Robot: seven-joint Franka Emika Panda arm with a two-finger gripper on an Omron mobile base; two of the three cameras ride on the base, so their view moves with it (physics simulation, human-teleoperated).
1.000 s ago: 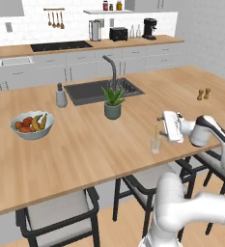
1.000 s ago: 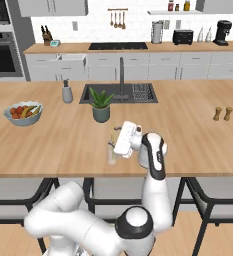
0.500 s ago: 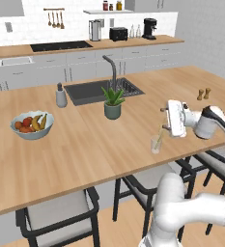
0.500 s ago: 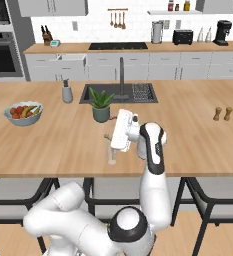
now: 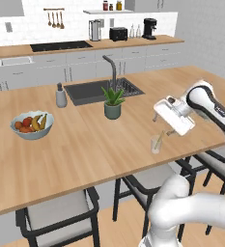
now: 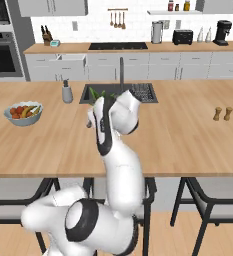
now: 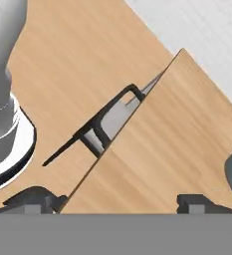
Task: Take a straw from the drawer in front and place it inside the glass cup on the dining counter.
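Observation:
The glass cup (image 5: 155, 144) stands near the front edge of the dining counter (image 5: 85, 144), and the pale straw (image 5: 159, 139) leans inside it. My gripper (image 5: 168, 131) hangs just above and to the right of the cup, apart from it. In the hand view the two fingertips (image 7: 35, 199) stand far apart over the wooden counter (image 7: 152, 149) with nothing between them, so my gripper (image 7: 118, 201) is open. In the right base view my own arm hides the cup. The drawer is in view.
A grey plant pot (image 5: 112, 110) stands behind the cup, next to the dark sink (image 5: 102, 91) with its faucet. At far left sit a fruit bowl (image 5: 32, 125) and a soap dispenser (image 5: 61, 97). Black chairs (image 5: 147, 185) line the counter's front edge. Salt and pepper shakers (image 6: 222, 113) stand at right.
My hand has risen a little from the cup and turned at the wrist. The straw stays in the cup, which has not moved.

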